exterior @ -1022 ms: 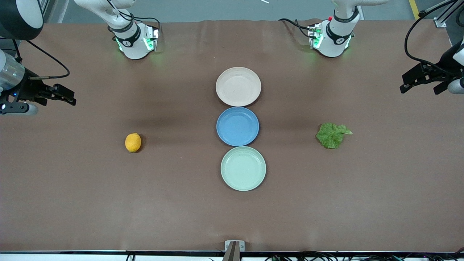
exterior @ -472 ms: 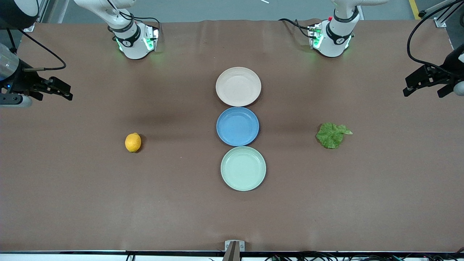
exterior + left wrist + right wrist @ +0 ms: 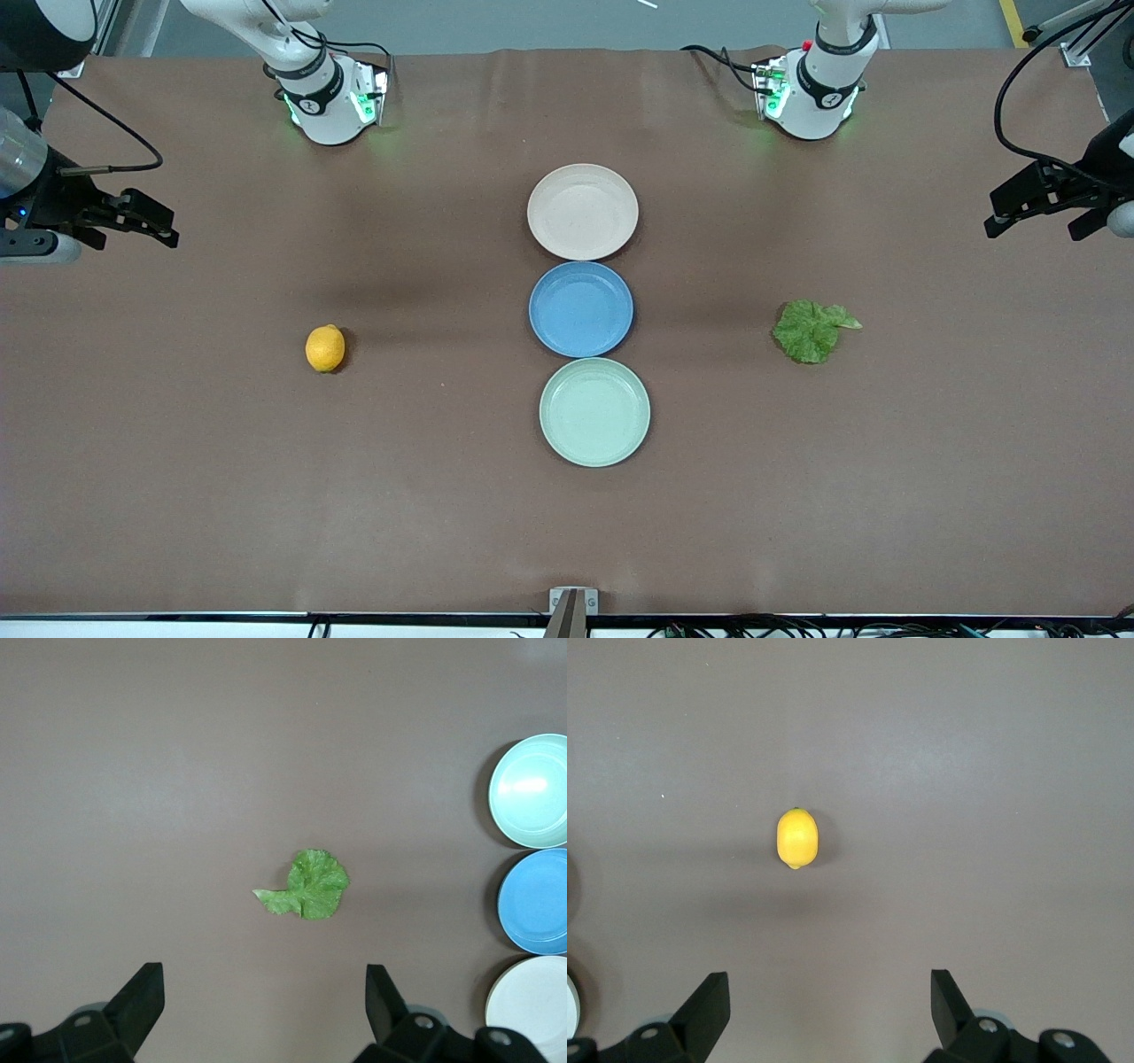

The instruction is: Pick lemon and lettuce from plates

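The brown table (image 3: pixel 266 496) is the biggest thing here. Three round plates sit in a row down its middle, edge to edge. The beige-pink plate (image 3: pixel 582 212) is farthest from the front camera, the blue plate (image 3: pixel 581 309) is in the middle, and the mint green plate (image 3: pixel 594 412) is nearest. All three have nothing on them.

The lettuce (image 3: pixel 810 330) lies flat on the table toward the left arm's end, well apart from the plates and level with the blue one. Its pale stem end points toward the left arm's end of the table. The lemon (image 3: pixel 325 348) lies on the table toward the right arm's end, also well apart from the plates. Its long way runs from the robots' side toward the front camera. Nothing stands close to either one.

The left gripper (image 3: pixel 1038 204) hangs high over its end of the table, fingers spread wide and holding nothing. The right gripper (image 3: pixel 146 223) hangs over its own end, also wide open with nothing in it.
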